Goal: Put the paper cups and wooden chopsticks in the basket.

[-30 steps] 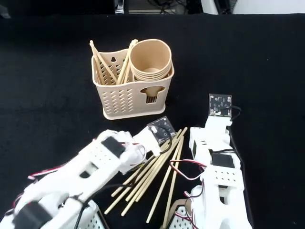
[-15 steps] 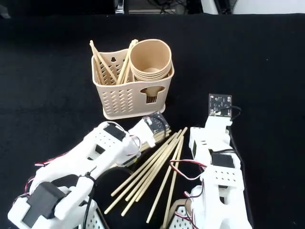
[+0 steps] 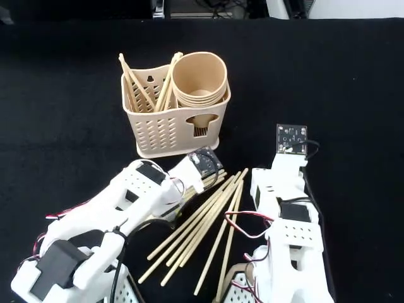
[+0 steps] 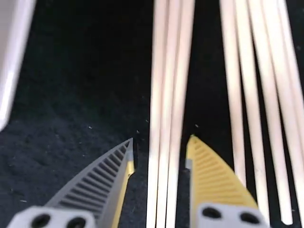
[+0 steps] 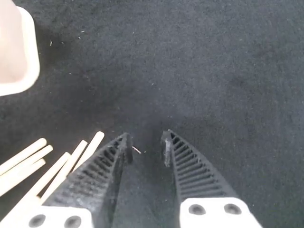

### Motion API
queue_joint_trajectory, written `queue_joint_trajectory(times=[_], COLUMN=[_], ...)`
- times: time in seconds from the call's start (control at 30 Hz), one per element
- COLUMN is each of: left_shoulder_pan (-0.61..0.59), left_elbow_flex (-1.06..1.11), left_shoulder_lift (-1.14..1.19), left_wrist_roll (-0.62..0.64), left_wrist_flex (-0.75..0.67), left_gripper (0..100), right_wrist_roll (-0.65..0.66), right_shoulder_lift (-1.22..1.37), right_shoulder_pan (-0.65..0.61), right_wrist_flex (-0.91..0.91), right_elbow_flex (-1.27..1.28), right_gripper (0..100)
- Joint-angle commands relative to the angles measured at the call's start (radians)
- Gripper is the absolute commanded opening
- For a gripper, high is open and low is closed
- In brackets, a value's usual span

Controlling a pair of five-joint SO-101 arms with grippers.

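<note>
A beige perforated basket (image 3: pixel 165 129) stands at the table's middle. A stack of paper cups (image 3: pixel 199 77) fills one compartment, and a few wooden chopsticks (image 3: pixel 140 83) lean in the other. Several loose chopsticks (image 3: pixel 203 225) lie fanned on the black cloth in front of it. My left gripper (image 4: pixel 161 142) is low over the end of that pile nearest the basket. It is open, with three chopsticks (image 4: pixel 167 95) running between its fingers. My right gripper (image 5: pixel 145 137) hangs over bare cloth, narrowly open and holding nothing, with chopstick ends (image 5: pixel 71 161) off to one side.
The right arm (image 3: pixel 285 208) sits folded at the front right, beside the pile. The left arm (image 3: pixel 120 214) lies across the front left. A corner of the basket (image 5: pixel 19 57) shows in the right wrist view. Black cloth (image 3: pixel 341 82) stretches around the basket.
The left arm has swung its gripper a little toward the basket, along the chopstick pile. The right arm and the loose chopsticks have stayed put.
</note>
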Motion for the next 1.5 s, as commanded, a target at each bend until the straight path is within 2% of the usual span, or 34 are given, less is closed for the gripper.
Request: queue_joint_trajectory(times=[0.0, 0.27, 0.57, 0.8, 1.0, 1.3, 1.47], left_shoulder_pan=[0.001, 0.012, 0.056, 0.061, 0.062, 0.064, 0.065], left_elbow_flex=[-0.013, -0.004, 0.015, 0.021, -0.042, -0.061, -0.061], left_shoulder_lift=[-0.002, -0.002, -0.002, 0.028, 0.109, 0.147, 0.147], left_wrist_roll=[-0.009, -0.009, -0.009, -0.011, -0.043, -0.041, -0.038], left_wrist_flex=[0.015, 0.018, 0.018, 0.018, 0.061, 0.066, 0.060], left_gripper=[22, 10, 13, 19, 11, 10, 3], right_wrist_roll=[-0.005, -0.005, -0.005, -0.005, -0.005, -0.005, -0.005], right_shoulder_lift=[-0.012, -0.012, -0.012, -0.012, -0.012, -0.012, -0.012], right_shoulder_pan=[-0.011, -0.011, -0.011, -0.011, -0.011, -0.011, -0.011], right_wrist_flex=[-0.023, -0.023, -0.023, -0.023, -0.023, -0.023, -0.023], right_elbow_flex=[-0.007, -0.007, -0.007, -0.007, -0.007, -0.007, -0.007], right_gripper=[12.4, 12.4, 12.4, 12.4, 12.4, 12.4, 12.4])
